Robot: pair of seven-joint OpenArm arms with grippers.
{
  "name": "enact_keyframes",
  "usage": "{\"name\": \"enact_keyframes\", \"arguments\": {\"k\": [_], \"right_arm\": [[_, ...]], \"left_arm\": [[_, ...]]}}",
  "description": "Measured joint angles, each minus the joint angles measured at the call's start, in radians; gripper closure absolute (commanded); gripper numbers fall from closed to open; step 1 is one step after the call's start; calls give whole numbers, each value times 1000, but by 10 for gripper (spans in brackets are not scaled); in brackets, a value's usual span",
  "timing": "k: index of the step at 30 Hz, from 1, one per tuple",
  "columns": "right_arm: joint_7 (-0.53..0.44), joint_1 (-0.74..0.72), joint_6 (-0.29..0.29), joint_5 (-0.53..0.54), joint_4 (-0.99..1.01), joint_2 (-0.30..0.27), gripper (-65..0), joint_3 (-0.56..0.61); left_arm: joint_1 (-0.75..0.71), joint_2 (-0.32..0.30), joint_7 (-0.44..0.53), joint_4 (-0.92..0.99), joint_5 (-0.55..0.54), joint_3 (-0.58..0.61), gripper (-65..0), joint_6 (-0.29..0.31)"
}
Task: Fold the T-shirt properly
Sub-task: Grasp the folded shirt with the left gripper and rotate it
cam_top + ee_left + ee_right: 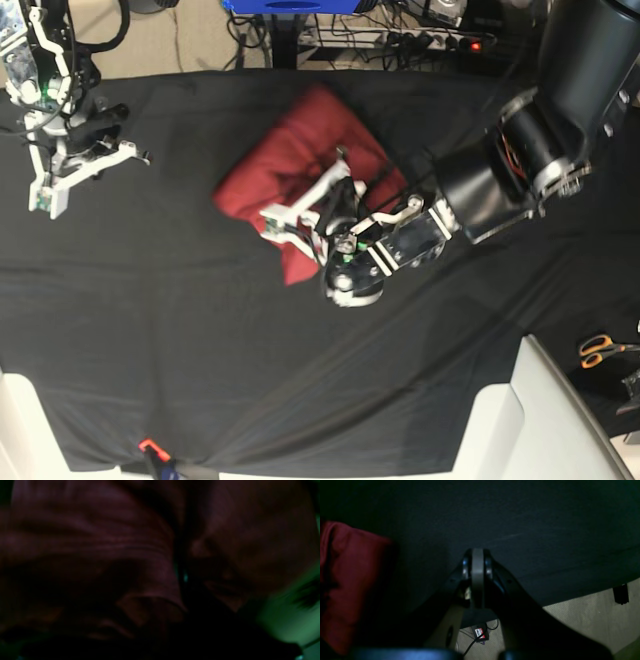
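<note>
By the table's far left corner in the base view, the right gripper (85, 160) hangs over the black cloth (150, 330), well apart from the work. Its own wrist view shows the two fingers pressed flat together with nothing between them, so it is closed and empty.

Toward the middle of the table, nearer the far edge than the near one, lies the T-shirt (300, 150), a rust-red bundle already gathered into a compact, roughly rectangular heap with rumpled layers. It looks thin, soft and light; it should drape and slide over the cloth rather than hold a crease, so an outer hem or corner, taken through all the layers at once, seems the safest place to grip.

Just right of centre, the left gripper (310, 215) reaches in low from the right side, forearm slanted down, wrist bent so its white fingers lie across the middle of the shirt. The left wrist view is filled by dark red folds pressed close to the lens; whether the fingers are parted or pinching fabric cannot be told.
</note>
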State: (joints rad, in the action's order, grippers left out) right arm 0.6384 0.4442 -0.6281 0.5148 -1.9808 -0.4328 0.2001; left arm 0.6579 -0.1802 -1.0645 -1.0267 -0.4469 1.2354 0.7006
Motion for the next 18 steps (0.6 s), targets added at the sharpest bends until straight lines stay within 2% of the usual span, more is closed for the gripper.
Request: {"name": "enact_keyframes", "arguments": {"k": [6,10,14,18], "right_arm": [[0,-3,0,0,29,0,-6,0],[0,-6,0,0,29,1,-6,0],[0,-5,0,0,29,0,-6,0],[1,-6,0,1,29,0,-6,0]], "left_arm": [[5,60,-3,1,303,-14,0,0],[-14,131,53,5,426,-15,0,0],[-35,187,59,21,465,-14,0,2],[-23,261,62,157,457,-56,0,3]]}}
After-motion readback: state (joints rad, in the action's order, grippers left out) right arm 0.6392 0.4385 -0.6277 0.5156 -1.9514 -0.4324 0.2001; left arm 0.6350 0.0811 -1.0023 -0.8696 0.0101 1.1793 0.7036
